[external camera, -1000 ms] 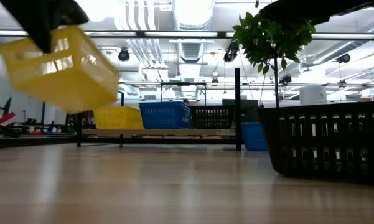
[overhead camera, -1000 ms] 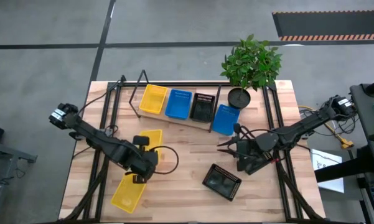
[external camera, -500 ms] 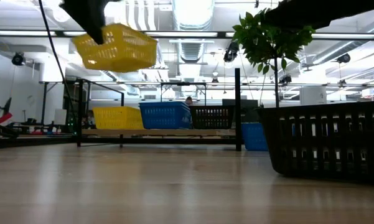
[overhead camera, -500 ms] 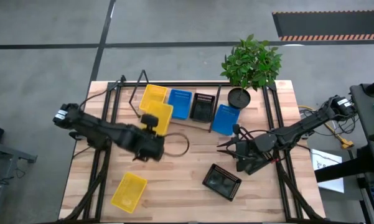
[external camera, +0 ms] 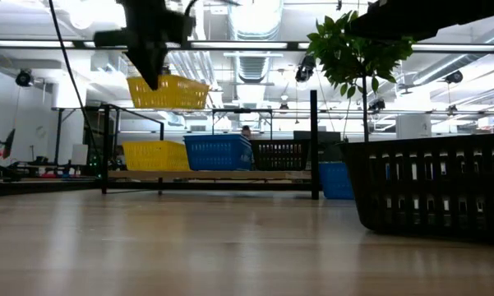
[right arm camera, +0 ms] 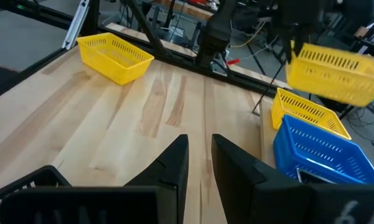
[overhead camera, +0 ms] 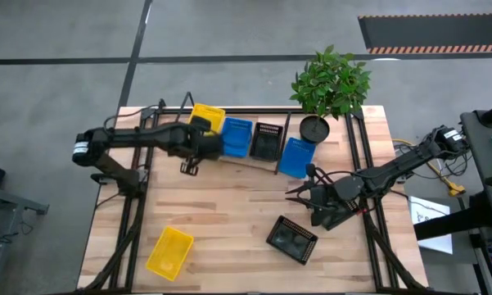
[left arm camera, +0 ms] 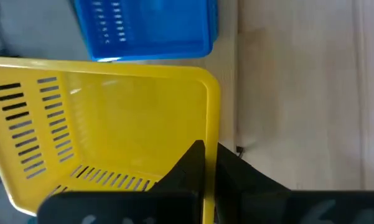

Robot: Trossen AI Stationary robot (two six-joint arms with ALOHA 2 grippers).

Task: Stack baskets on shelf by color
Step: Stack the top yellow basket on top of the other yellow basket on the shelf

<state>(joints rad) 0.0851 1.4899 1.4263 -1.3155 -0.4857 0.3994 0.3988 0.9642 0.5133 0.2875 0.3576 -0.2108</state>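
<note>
My left gripper (overhead camera: 198,138) is shut on a yellow basket (overhead camera: 207,118) and holds it in the air over the left end of the shelf (overhead camera: 244,161). On the shelf rest a yellow basket (external camera: 155,154), a blue basket (overhead camera: 236,138) and a black basket (overhead camera: 267,141). A second blue basket (overhead camera: 296,157) lies on the table at the shelf's right end. Another yellow basket (overhead camera: 169,250) and a black basket (overhead camera: 292,238) sit near the table's near edge. My right gripper (overhead camera: 301,190) waits open at the right, above the table. My left gripper pinches the rim of one side wall (left arm camera: 210,134) of the yellow basket, one finger (left arm camera: 190,165) inside and one outside. The basket is lifted clear and about level (external camera: 168,92), just above the yellow basket on the shelf.
A green plant in a black pot (overhead camera: 314,129) stands at the far right, behind the shelf's right end. Black metal frame rails (overhead camera: 135,188) run along both table sides. Bare tabletop (overhead camera: 229,205) lies between the shelf and the near baskets.
My left gripper has carried the yellow basket from the table's near left toward the far edge and upward, to above the shelf's left end. The basket, tilted at first, now hangs level. The right arm has kept still.
</note>
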